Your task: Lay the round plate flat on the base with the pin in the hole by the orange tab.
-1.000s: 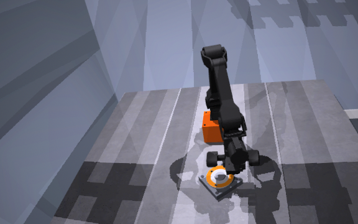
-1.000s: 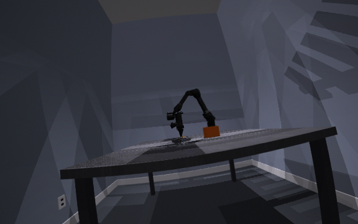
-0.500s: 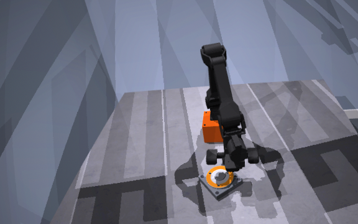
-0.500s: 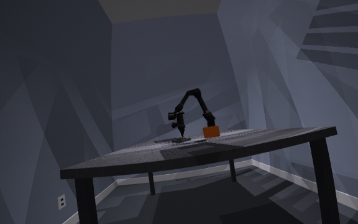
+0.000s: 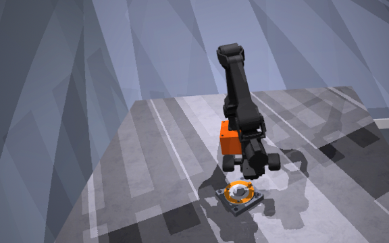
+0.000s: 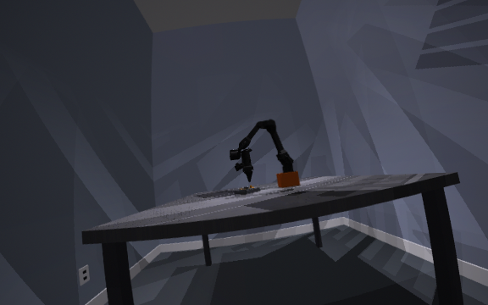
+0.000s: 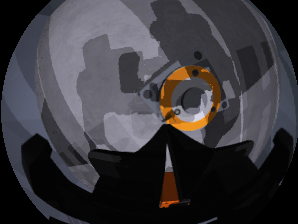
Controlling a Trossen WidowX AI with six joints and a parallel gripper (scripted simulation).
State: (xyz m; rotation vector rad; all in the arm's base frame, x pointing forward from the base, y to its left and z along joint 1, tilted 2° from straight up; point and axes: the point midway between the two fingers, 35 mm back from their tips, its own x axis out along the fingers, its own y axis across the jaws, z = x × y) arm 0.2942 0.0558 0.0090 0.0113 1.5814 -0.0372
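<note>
The gripper point(image 5: 252, 175) hangs above the table point(image 6: 354, 191) with its fingers pressed together and nothing between them — the wrist view shows the two dark fingers meeting in a narrow point. It points down, and in the exterior view hardly any gap separates its tip from the things below.

The plate point(image 5: 238, 193), an orange ring, sits on the square grey base point(image 5: 222, 196), threaded over the pale post point(image 7: 192, 98) at its centre. The base lies in front of the arm's orange mount point(image 5: 229, 141), toward the near edge of the table.

What the next move turns on is this: the plate lies just ahead of and below the fingertip, slightly off to the side away from the mount, so the tip is nearest the plate's rim on the arm's side rather than over the post. A closed tip seems suited to nudging the rim round the post, though that is only a judgement.

Much is hard to read. The orange tab, its hole and the pin cannot be told apart with any certainty — small dark dots show on the ring in the wrist view, but which one belongs beside the tab is unclear. Whether the plate lies flat or rides tilted cannot be told either; the exterior view shows it only as a speck.
</note>
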